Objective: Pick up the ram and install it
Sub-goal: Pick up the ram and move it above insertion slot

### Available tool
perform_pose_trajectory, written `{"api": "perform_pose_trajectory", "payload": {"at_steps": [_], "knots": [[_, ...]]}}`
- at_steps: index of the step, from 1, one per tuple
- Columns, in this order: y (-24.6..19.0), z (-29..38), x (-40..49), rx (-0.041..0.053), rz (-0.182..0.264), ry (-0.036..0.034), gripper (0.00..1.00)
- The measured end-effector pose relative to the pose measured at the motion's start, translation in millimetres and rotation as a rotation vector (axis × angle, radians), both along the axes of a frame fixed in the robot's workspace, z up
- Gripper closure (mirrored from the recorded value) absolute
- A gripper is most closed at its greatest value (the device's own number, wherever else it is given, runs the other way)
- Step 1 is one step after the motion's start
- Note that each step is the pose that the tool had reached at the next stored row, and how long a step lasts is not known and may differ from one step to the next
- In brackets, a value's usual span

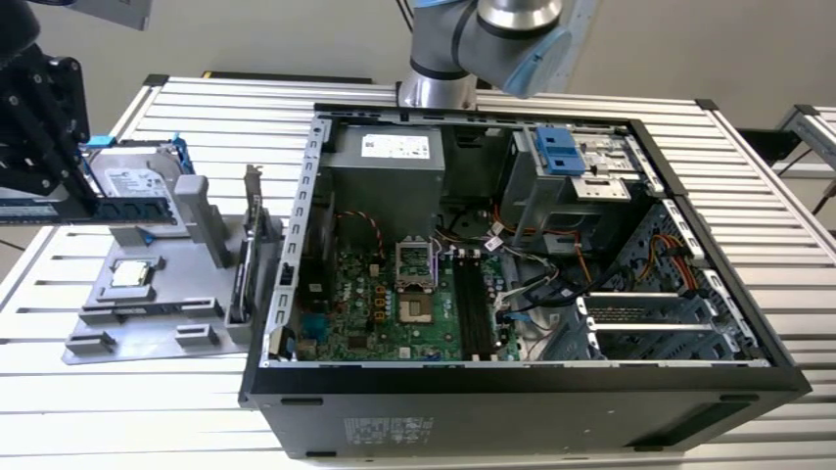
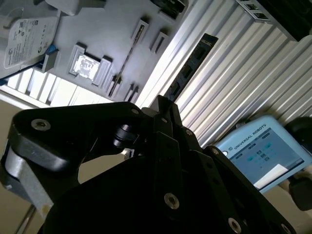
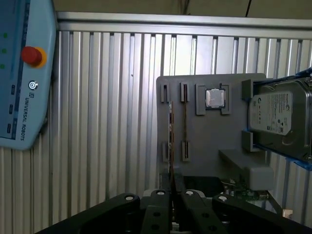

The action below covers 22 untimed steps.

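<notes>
One claw [image 1: 66, 201] grips ram [image 1: 131, 210] above slatted table [image 1: 131, 411]

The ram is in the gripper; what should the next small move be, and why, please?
Probably carry the ram toward the exterior view's right, over the open computer case: the gripper holds it near the gray tray, away from the memory slots.

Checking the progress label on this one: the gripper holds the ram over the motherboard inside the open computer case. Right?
No. The gripper does hold the ram, but not over the motherboard. In the exterior view it is outside the computer case, toward that view's left, by the gray parts fixture.
</notes>
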State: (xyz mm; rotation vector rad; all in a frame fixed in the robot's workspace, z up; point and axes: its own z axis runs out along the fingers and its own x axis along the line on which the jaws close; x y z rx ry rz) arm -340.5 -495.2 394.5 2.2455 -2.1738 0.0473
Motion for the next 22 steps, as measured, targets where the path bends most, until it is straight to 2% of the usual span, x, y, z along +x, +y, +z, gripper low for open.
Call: {"api": "perform_pose_trajectory", "payload": {"at_steps": [22], "knots": [[0.1,0.0,12.6,0.0001,0.0,0.0,1.0]]}}
